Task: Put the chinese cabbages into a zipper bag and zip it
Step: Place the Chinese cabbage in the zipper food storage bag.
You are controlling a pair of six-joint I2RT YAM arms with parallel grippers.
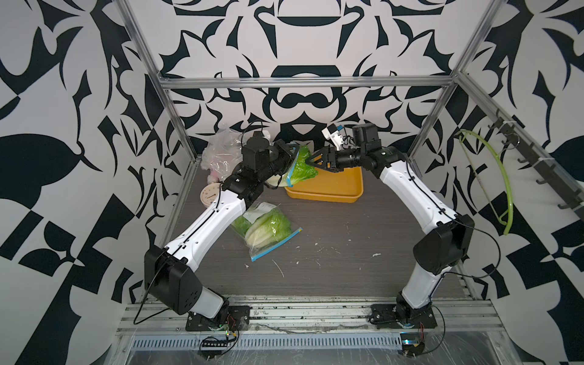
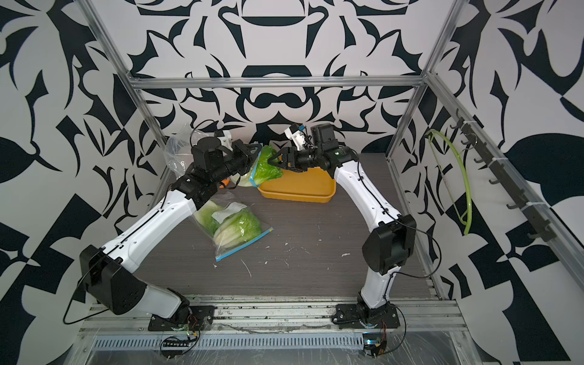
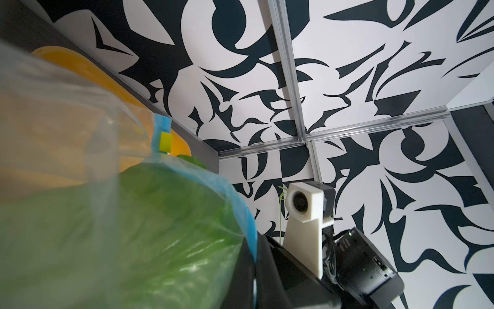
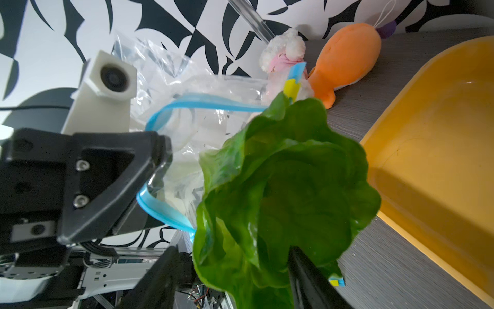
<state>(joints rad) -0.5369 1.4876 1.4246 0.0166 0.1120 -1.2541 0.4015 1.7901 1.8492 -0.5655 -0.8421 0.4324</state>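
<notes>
**While the left claw (image 1: 294, 154) pinches the zipper bag (image 4: 187, 128) by its rim, one chinese cabbage (image 1: 305, 169) sits half through the mouth**

Where the two claws meet, the dark wood-grain tabletop (image 1: 331, 252) lies below them, speckled with pale scraps. The yellow tray (image 1: 325, 197) sits beneath the right claw (image 1: 311, 161) and stretches away from it toward that arm's side. Well back from the left claw, toward the robot's base and partly under the left forearm, a second zipper bag (image 1: 286, 240) lies flat. Cabbage heads (image 1: 265, 229) show green and white through its plastic, under a white label. On the far side of the left claw from the right one, a heap of crumpled clear bags (image 1: 222, 151) stands by the frame post.

The left claw is pressed together on the blue zip strip of the held bag, which hangs from it beside the tray's corner. In the right wrist view the mouth gapes in a loop. The cabbage crosses that mouth: its pale base is inside the plastic on the left claw's side, and its crinkly green top is outside, between the right claw's jaws. Those jaws stand apart on either side of the leaves; I cannot tell whether they press them.

Beyond the bag from the right claw lie an orange plush toy (image 4: 344, 56) and a white-and-pink plush (image 4: 283, 53). The yellow slider (image 3: 165, 141) sits on the zip loop away from the left claw's pinch.
</notes>
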